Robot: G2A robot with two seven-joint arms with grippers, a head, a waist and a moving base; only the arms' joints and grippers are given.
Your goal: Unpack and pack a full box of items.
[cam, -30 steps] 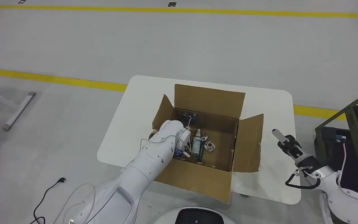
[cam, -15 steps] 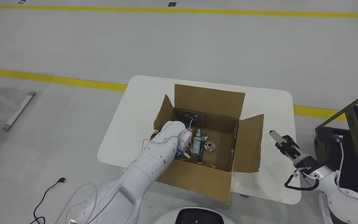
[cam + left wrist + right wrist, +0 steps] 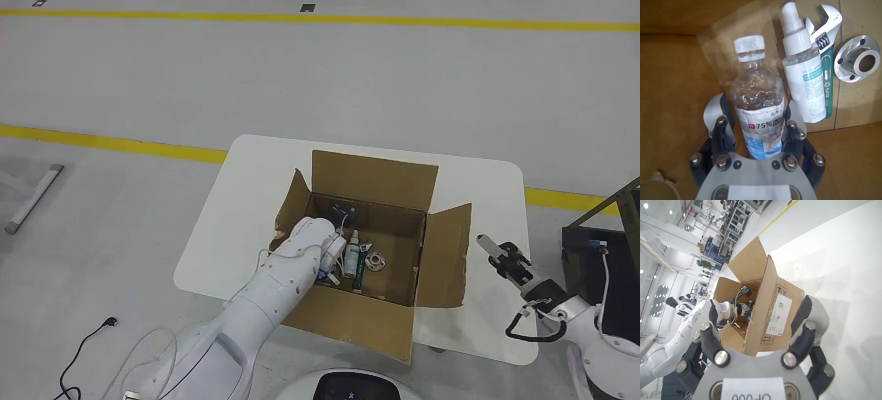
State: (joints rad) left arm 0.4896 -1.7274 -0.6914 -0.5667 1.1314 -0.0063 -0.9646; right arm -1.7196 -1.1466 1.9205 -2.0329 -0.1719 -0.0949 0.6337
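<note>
An open cardboard box (image 3: 375,180) stands on the white table (image 3: 260,190). My left gripper (image 3: 754,104) is down inside the box, shut on a clear alcohol bottle (image 3: 757,91) with a white cap; its fingers press the bottle's labelled lower half. Beside the bottle, on the box floor, lie a white spray bottle (image 3: 806,85), a green-handled adjustable wrench (image 3: 829,24) and a steel flange (image 3: 855,58). The left arm's wrist (image 3: 328,258) hides part of the box's left side in the top view. My right gripper (image 3: 487,243) hangs open over the table, right of the box's right flap (image 3: 772,306), holding nothing.
A dark item with a cable (image 3: 343,212) sits near the box's back wall. A dark cart (image 3: 600,250) stands past the table's right edge. Bare table lies behind and on both sides of the box. A pale object (image 3: 657,181) shows near the left wrist.
The left arm has shifted slightly toward the middle of the box with the bottle between its fingers. The right gripper has drifted a little toward the box.
</note>
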